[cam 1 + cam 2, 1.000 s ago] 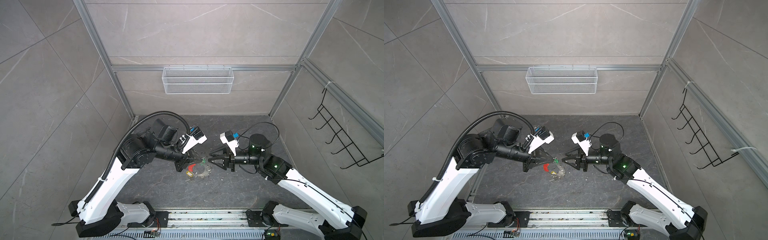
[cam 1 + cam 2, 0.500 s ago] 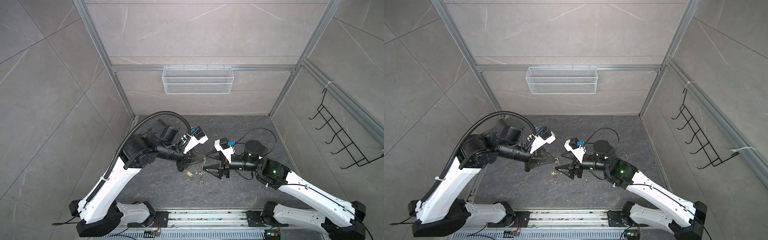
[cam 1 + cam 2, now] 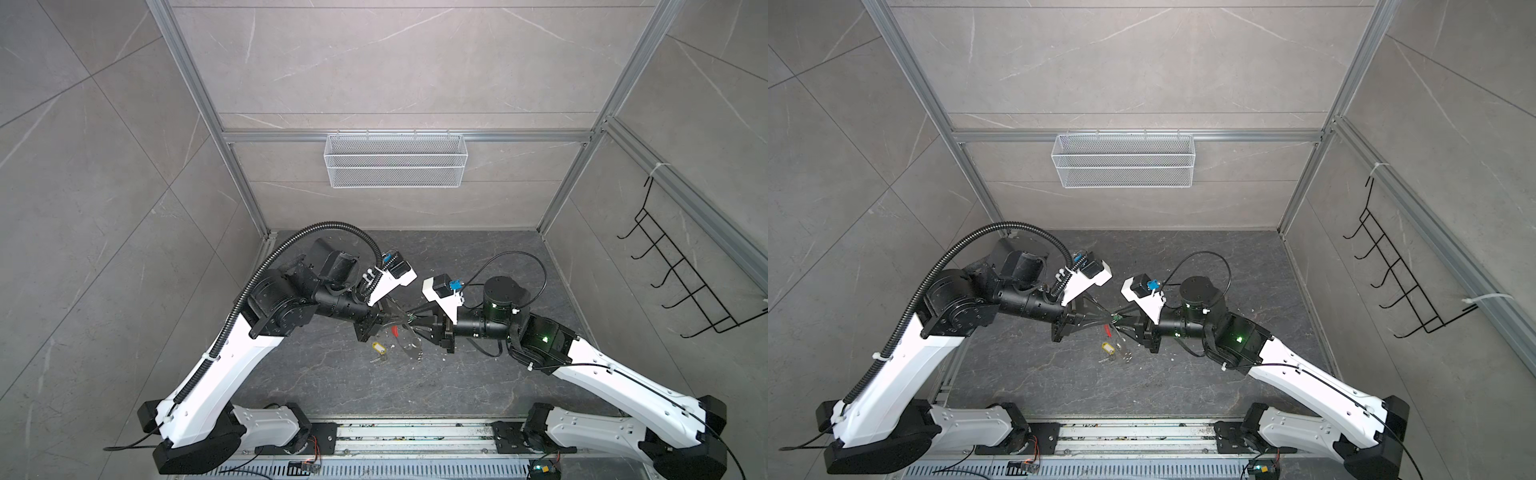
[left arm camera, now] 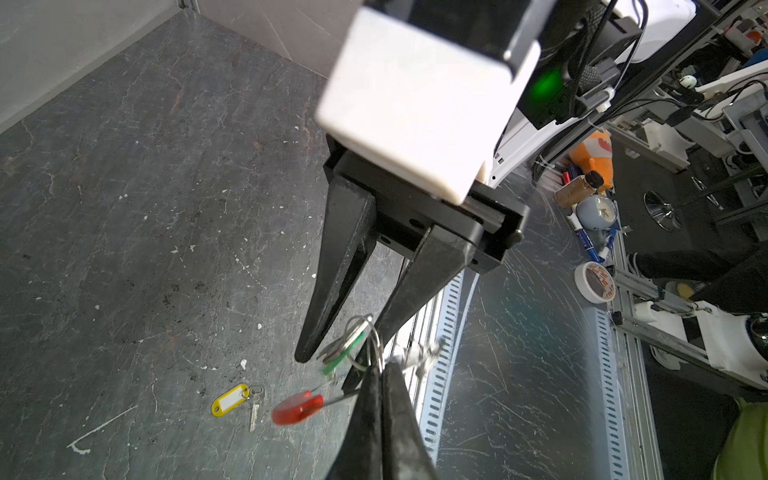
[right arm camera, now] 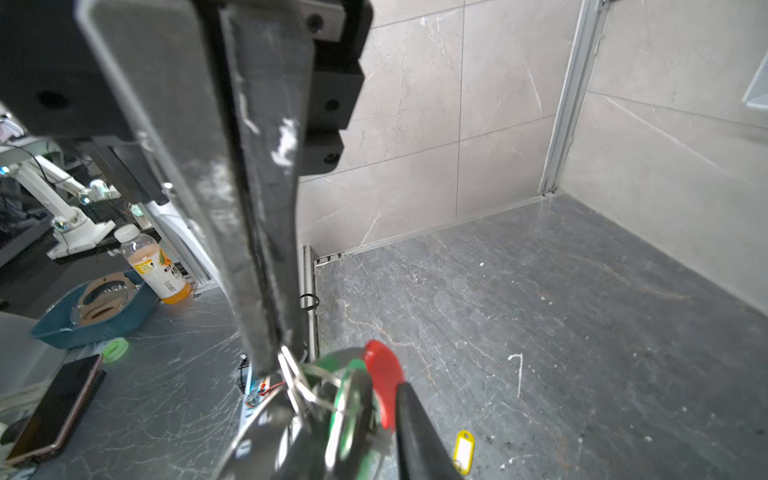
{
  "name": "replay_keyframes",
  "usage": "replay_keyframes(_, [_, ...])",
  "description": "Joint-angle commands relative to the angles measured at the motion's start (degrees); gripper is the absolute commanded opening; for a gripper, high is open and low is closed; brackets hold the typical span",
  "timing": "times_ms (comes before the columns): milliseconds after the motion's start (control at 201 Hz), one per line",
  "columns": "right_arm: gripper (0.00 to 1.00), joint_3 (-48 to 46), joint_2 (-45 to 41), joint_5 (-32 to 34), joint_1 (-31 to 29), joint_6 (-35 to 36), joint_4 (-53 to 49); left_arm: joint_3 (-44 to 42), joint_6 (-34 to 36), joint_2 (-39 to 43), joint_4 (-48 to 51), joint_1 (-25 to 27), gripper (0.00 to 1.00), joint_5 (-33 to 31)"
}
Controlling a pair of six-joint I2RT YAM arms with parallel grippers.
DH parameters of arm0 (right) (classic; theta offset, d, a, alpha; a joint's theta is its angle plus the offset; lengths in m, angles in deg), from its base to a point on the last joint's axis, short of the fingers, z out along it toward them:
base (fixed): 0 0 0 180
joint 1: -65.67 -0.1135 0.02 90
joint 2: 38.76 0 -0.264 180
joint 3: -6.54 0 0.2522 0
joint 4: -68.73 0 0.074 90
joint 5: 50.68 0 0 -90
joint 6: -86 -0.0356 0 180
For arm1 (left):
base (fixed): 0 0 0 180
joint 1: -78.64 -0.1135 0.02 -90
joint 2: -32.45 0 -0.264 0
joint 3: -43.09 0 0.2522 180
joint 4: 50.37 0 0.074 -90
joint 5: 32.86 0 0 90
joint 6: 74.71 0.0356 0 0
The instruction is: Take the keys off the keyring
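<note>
Ok so the yellow-tagged key (image 3: 379, 347) is lying flat on the dark tabletop (image 3: 332, 382) by itself, not on the hoop. Right above it, held up in the air, is the keyring (image 4: 297, 409), with its red sleeve hanging toward that key. The left end effector (image 4: 380, 368) is clenched tight on the thin wire. The right end effector (image 4: 340, 343) comes in from the opposite side with its jaws partway apart around the green-tagged key (image 4: 345, 353). Honestly can't tell if it's pinching it or just around it, that bit is blurry.

In both top views the white camera mounts (image 3: 440, 299) sit up behind the grippers and leave the spot where the jaws meet in view. In the right wrist view the left arm's fingers block a big strip.

Well away from the yellow-tagged key: a wire basket (image 3: 395, 166) on the back wall, a black hook rack (image 3: 685, 286) on the side wall, and outside the cell a drink bottle (image 5: 156, 266), a teal tray (image 5: 91, 316) and a phone (image 5: 54, 411).
</note>
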Motion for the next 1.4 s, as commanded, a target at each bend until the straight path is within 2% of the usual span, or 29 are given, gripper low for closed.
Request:
replay_keyframes(0, [0.13, 1.0, -1.2, 2.3, -0.5, 1.4, -1.4, 0.3, -1.1, 1.7, -2.5, 0.2, 0.0, 0.0])
replay_keyframes(115, [0.0, 0.8, -1.8, 3.2, -0.6, 1.7, -1.7, 0.2, -1.3, 1.6, -2.9, 0.2, 0.0, -0.2])
replay_keyframes(309, [0.0, -0.7, -3.3, 6.2, -1.3, 1.6, -1.2, -2.4, -3.3, 3.6, -6.8, 0.2, 0.0, -3.4])
replay_keyframes(593, [0.0, -6.6, -2.9, 10.1, -3.0, -1.4, 4.0, -16.7, -9.2, 12.2, -25.7, 0.2, 0.0, -7.1])
replay_keyframes(881, [0.0, -12.7, -1.8, 12.3, -4.5, -3.8, 8.7, -26.3, -11.3, 18.5, -37.4, 0.2, 0.0, -10.5])
replay_keyframes(1105, [0.0, -16.4, 1.1, 8.5, -5.3, -7.1, 16.2, -34.4, -13.2, 22.1, -47.7, 0.2, 0.0, -8.0])
replay_keyframes(1240, [0.0, -15.8, 1.3, 7.6, -5.3, -7.5, 15.6, -37.7, -12.7, 23.4, -50.4, 0.2, 0.0, -5.6])
replay_keyframes(1305, [0.08, -14.3, 1.1, 7.3, -5.3, -7.1, 12.8, -37.8, -11.9, 23.6, -49.7, 0.3, 0.0, -4.8])
replay_keyframes(1394, [0.33, -12.1, -0.3, 7.3, -5.2, -6.0, 7.8, -36.7, -10.6, 23.5, -47.1, 0.2, 0.0, -4.0])
